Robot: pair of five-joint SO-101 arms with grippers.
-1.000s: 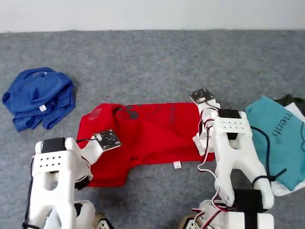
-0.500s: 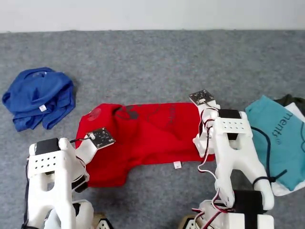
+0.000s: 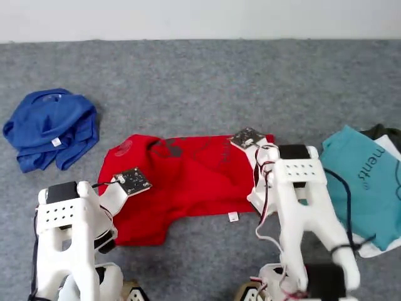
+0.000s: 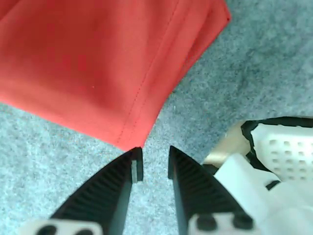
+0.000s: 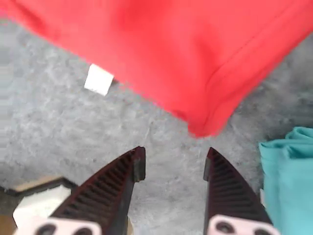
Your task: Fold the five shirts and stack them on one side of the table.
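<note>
Left gripper (image 4: 151,164) hangs low over the grey carpet (image 4: 264,63), its jaws parted by only a narrow gap with nothing between them, one tip right at the near corner of the red shirt (image 4: 88,63). Beside it, the right gripper (image 5: 173,164) has its jaws partly open and empty, just short of the shirt's other near corner, where the stitched hem turns under. A white tag (image 5: 99,79) peeks out from the hem close by.

The step looks like taking both near corners to fold the near edge away across the shirt. To do it well, the left jaws probably want to widen first, since that corner seems doubled and the present gap is tight. The right gripper needs to come forward until its corner sits between the jaws. Each should press into the carpet so one finger slides under every layer, and both should lift together, so the cloth neither skews nor drags on the pile.

Just beside the right arm lies the teal shirt (image 3: 363,182), resting on a dark garment (image 3: 381,130) and a white garment (image 3: 371,249); the fold should stay clear of it. Farther off, the blue shirt (image 3: 50,125) lies crumpled, well apart.
</note>
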